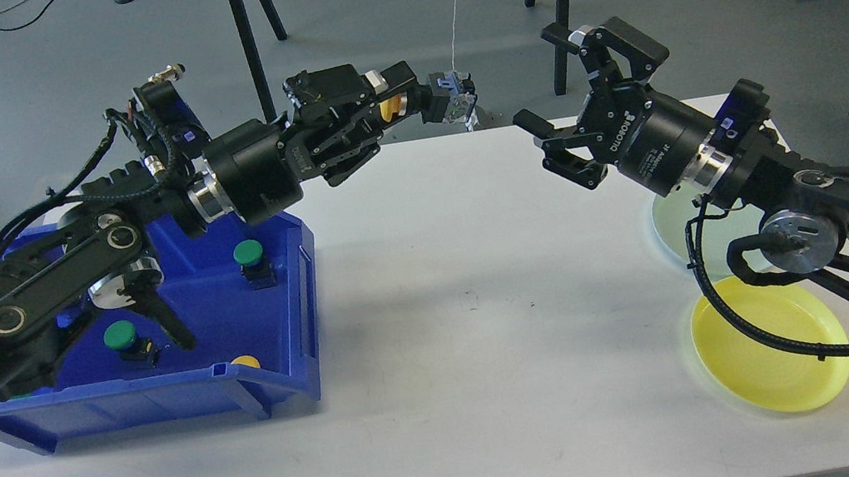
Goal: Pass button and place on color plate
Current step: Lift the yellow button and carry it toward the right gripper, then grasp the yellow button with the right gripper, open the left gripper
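Note:
My left gripper point(402, 100) is shut on a yellow button point(390, 107) and holds it in the air above the table's far edge, with the button's black body and contact end point(454, 98) pointing right. My right gripper point(540, 80) is open and empty, facing the button from the right, a short gap away. The pale green plate point(669, 229) lies at the right, mostly hidden behind my right arm. The yellow plate point(773, 376) lies in front of it, partly covered by the arm's cable.
A blue bin point(299, 291) stands on the left of the white table point(482, 398). It holds three green buttons point(248, 253) point(120, 335) and a yellow one point(245, 361). My left arm crosses over the bin.

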